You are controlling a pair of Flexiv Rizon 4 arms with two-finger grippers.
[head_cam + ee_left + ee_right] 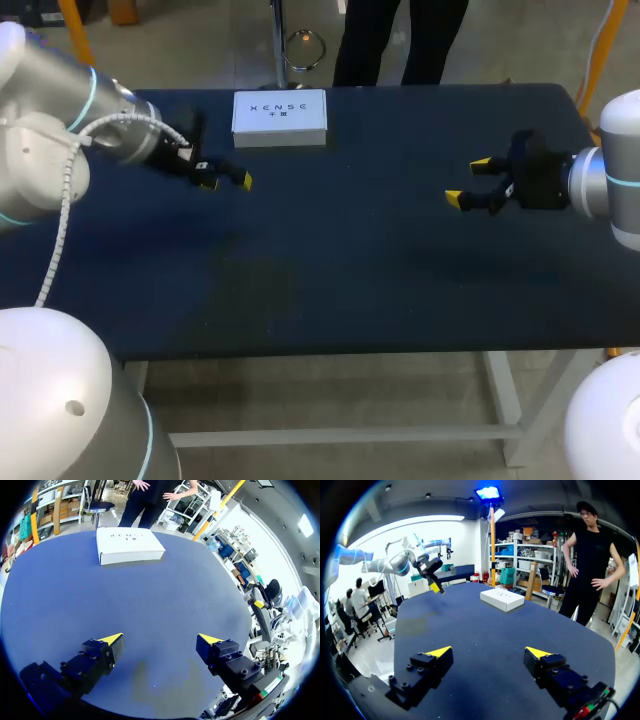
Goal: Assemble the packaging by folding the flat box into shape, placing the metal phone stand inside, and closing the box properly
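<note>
A closed white box (280,117) lies flat near the table's far edge, left of the middle; it also shows as the white box (128,545) well ahead of my left gripper and the white box (502,599) far ahead of my right one. My left gripper (224,180) hovers open and empty just left and in front of the box; in its own view the left gripper (160,642) has only dark tabletop between its fingers. My right gripper (471,182) hangs open and empty over the right part of the table, seen as the right gripper (489,655). No metal phone stand is visible.
The table (340,260) has a dark blue cloth top with nothing else on it. In the right wrist view my left arm (412,562) shows across the table.
</note>
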